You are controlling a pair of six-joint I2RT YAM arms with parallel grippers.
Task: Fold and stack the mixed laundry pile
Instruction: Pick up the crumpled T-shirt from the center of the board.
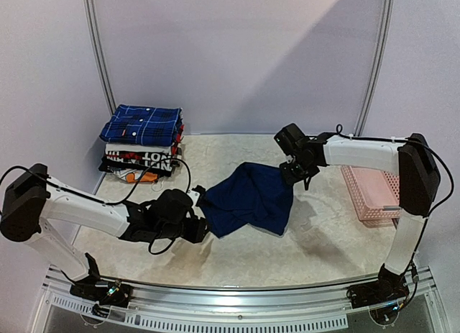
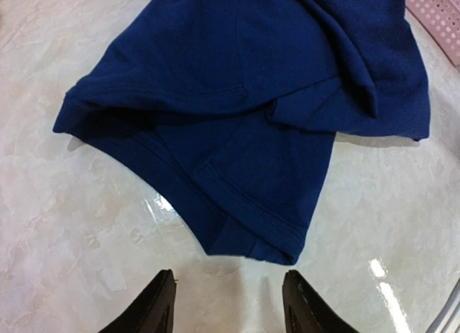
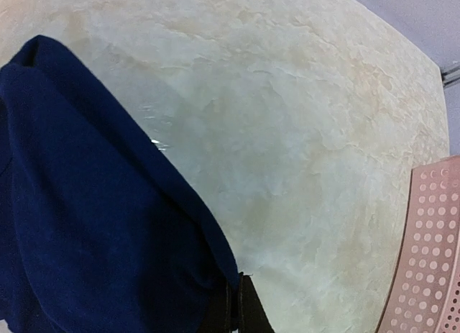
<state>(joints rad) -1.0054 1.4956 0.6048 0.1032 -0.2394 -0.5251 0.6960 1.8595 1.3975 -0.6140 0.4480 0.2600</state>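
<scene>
Pale lilac walls close in a marbled cream tabletop, seen from the top camera with both arm bases at 6 o'clock. The navy T-shirt sits near the middle of the tabletop, crumpled and partly doubled over itself. Its 1 o'clock corner is raised off the surface, while the rest drapes down and spreads toward 7 o'clock. The right arm reaches in from 3 o'clock, and the right jaws are pinched tight on that raised corner. In the right wrist view the dark fingertips meet on the cloth's edge with no gap between them. The left arm lies low across the tabletop from 9 o'clock. The left jaws stand wide apart just beside the shirt's 8 o'clock edge, holding nothing. The left wrist view shows both black fingertips close above the bare marble, just short of a hemmed corner of the garment. The dark-blue plaid shirt lies folded at 10 o'clock, on top of a stack of folded garments in white and black with white lettering. A pink perforated basket sits at 3 o'clock, well apart from the navy T-shirt.
</scene>
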